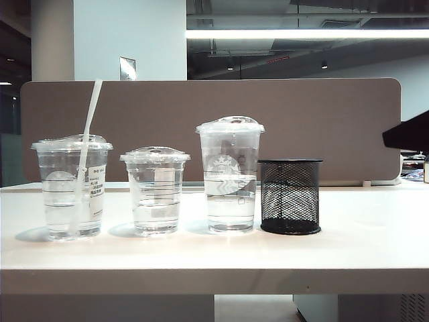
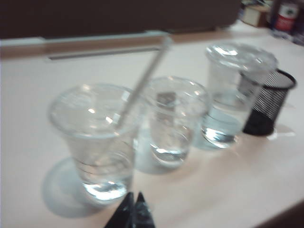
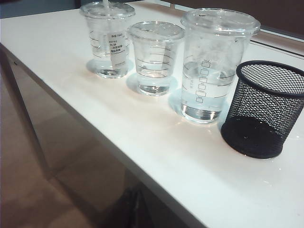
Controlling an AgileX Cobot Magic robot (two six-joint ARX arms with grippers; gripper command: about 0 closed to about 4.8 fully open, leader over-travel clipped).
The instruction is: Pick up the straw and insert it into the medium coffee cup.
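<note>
We find the straw [image 1: 88,144] seated in the medium coffee cup [image 1: 71,191] near the bench [image 1: 362,248] edge, apart from the closed left fingers [image 2: 134,209]; the closed right fingers [image 3: 134,209] show dim and blurred below the bench edge.

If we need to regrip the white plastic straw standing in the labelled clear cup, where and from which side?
Grip the long white plastic straw on the bare stretch above the domed lid of the labelled clear cup, coming from above or the open front. That part leans clear of the cup; below, the lid and wall block the gripper.
</note>
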